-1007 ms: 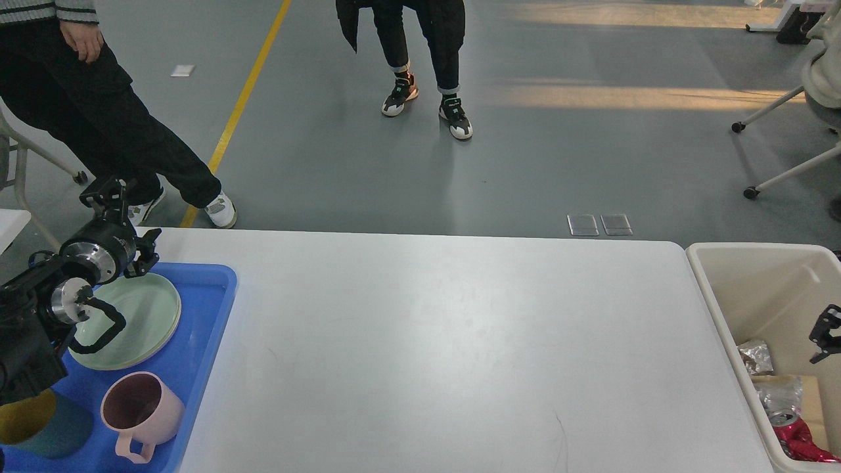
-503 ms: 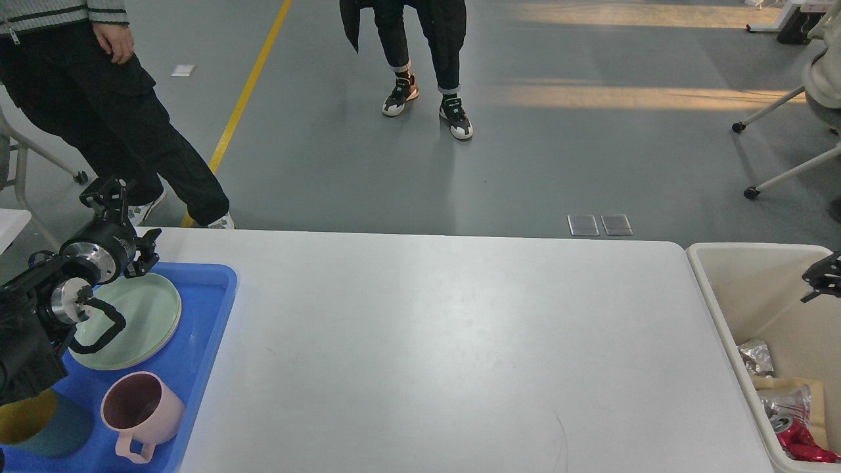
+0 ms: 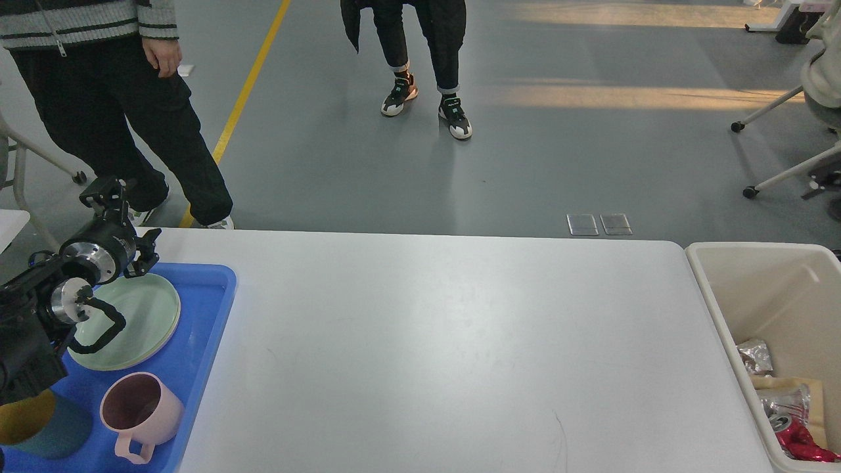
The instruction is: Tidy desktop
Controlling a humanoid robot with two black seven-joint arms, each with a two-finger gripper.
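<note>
The left gripper hangs above the far left corner of the desktop, over the back edge of the blue tray; it is dark and seen from the side, with its fingers spread wide open. The right gripper just shows at the right edge of the view. In the tray lie a pale green plate, partly behind the arm, a pink mug nearer the front, and a teal cup with a yellow inside at the left edge. The white desktop stretches wide from the tray to the cream bin at its right end, where crumpled foil and a crushed red can lie. Two people stand on the grey floor beyond.
</note>
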